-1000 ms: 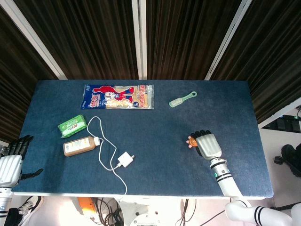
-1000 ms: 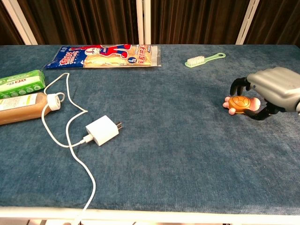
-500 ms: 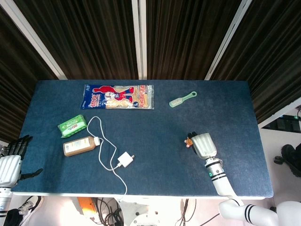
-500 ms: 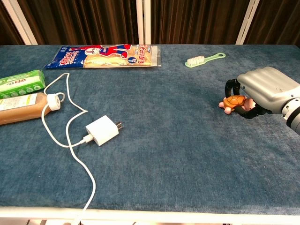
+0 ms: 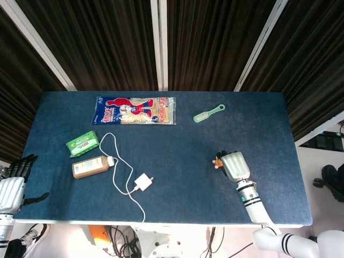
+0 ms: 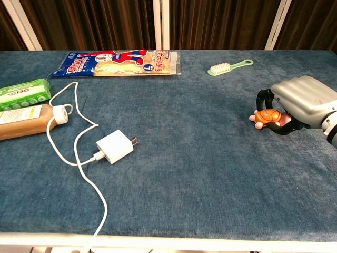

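- Scanning from the left: your left hand (image 5: 12,188) sits off the table's near-left corner, fingers spread, holding nothing, and shows only in the head view.
- On the blue table (image 6: 200,174), left side: green pack (image 6: 23,94), brown bottle (image 6: 23,121), white charger (image 6: 114,146) with its looping cable (image 6: 73,121); a printed snack bag (image 6: 118,62) lies at the far edge.
- Far right of centre: a green brush (image 6: 230,67), well apart from either hand.
- Right side: your right hand (image 6: 300,103) is curled around a small toy turtle (image 6: 266,117), dark fingertips hooked over its far side, thumb below.
- The turtle sits at the hand's left tip, poking out leftward; whether it touches the cloth, you cannot tell.
- It looks orange-brown and domed with pinkish feet, short and rounded, no marked long axis.
- The right hand is plainly the nearer one; the left lies across the whole table.
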